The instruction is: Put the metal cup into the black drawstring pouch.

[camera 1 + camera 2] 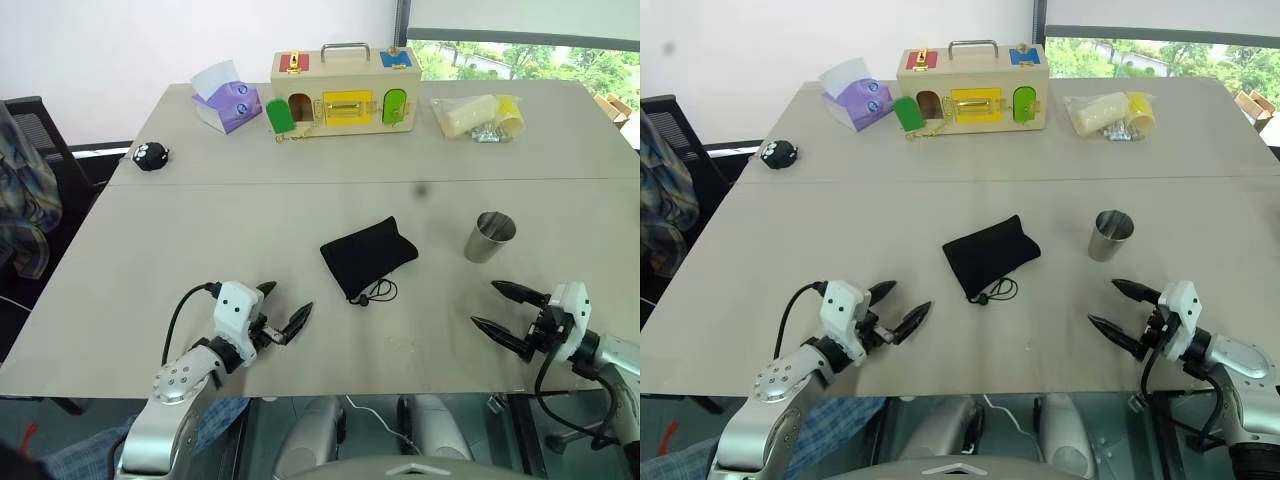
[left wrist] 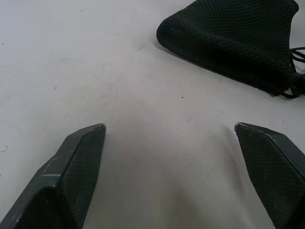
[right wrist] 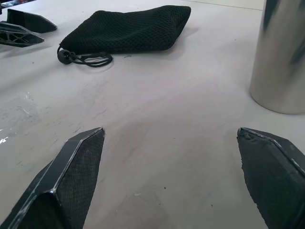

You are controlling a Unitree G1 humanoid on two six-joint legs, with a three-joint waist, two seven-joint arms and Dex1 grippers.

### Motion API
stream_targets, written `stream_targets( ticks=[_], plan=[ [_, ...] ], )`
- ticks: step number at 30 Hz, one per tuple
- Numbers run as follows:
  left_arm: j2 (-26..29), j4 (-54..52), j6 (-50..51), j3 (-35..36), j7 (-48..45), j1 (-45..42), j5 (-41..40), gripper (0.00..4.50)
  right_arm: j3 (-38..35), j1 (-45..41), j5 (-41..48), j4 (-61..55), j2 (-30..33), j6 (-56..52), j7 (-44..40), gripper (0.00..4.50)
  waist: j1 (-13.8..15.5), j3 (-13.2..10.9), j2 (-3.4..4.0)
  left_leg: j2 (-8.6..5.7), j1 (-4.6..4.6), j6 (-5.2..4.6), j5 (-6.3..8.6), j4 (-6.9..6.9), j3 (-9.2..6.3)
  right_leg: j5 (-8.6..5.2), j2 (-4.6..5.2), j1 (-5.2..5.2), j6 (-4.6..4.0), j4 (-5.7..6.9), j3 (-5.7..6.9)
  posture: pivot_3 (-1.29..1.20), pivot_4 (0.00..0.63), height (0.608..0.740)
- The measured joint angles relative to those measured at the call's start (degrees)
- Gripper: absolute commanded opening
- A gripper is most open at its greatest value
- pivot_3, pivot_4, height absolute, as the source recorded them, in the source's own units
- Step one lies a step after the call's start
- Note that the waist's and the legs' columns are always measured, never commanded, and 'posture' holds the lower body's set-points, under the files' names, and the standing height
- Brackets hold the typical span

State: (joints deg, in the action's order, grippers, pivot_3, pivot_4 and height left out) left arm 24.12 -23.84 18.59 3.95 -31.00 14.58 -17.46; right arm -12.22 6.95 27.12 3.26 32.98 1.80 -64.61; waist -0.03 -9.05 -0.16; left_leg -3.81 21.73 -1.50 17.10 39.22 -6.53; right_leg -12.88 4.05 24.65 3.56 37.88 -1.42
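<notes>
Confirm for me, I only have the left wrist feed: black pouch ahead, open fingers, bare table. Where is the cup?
Observer: The metal cup stands upright on the table, to the right of the black drawstring pouch, apart from it.
Operator: Right gripper on it?
Observer: No. The right gripper is open and empty, near the table's front edge, short of the cup.
Operator: Pouch mouth facing which way?
Observer: Its drawstring cord lies at the end toward the robot.
</notes>
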Motion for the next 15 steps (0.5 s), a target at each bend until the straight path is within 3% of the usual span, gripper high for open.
stream_targets(
  ticks=[15],
  plan=[
    [0.6, 0.4, -1.0, 0.0, -2.1, -0.5, -0.1, 4.49, 0.0, 0.9, 0.1, 0.0, -1.0, 1.7, -0.1, 4.5, 0.3, 0.0, 0.0, 0.0, 0.0, 0.0, 0.0, 0.0, 0.0, 0.0, 0.0, 0.0, 0.0, 0.0, 0.0, 0.0, 0.15, 0.71]
  ],
)
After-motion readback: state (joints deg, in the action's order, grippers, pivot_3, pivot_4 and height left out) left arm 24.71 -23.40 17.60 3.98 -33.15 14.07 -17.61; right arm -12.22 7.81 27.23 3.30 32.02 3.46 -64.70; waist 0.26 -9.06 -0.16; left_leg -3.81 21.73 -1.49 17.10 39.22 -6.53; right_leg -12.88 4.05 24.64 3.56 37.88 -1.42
